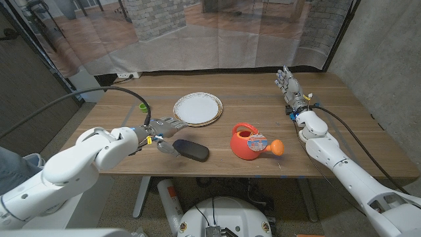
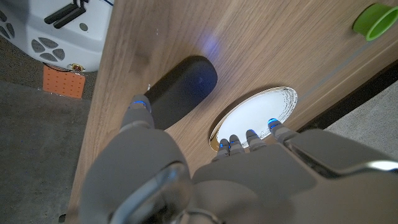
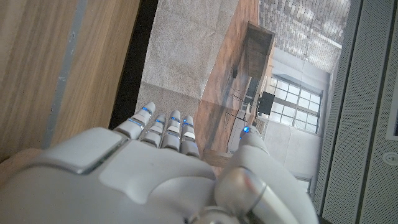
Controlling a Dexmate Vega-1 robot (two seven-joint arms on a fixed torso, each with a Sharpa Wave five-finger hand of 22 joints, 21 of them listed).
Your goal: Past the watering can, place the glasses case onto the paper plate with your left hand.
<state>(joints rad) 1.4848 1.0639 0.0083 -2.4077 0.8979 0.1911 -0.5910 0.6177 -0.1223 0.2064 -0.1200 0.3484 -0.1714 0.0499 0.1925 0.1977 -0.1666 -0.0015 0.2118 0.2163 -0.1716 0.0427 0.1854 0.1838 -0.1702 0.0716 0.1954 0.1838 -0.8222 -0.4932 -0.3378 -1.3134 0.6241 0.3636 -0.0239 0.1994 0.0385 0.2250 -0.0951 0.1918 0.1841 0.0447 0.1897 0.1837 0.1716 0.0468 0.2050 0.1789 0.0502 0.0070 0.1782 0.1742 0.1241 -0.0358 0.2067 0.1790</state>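
**Left hand closing in on the glasses case**

Left hand (image 1: 160,130) hangs over the near table edge with fingers spread and nothing grasped, its thumb just beside the one dark glasses case (image 1: 191,149), probably lined up for a grip. That case lies on the table (image 1: 250,92), apart from the single paper plate (image 1: 197,108) behind it. One red watering can (image 1: 248,141) stands farther right. Right hand (image 1: 289,84) waits upright at the far corner, fingers straight and unclenched, holding nothing, likely kept clear.

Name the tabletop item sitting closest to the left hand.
The black glasses case, lying just off the left hand. The paper plate lies farther back and the red watering can farther right.
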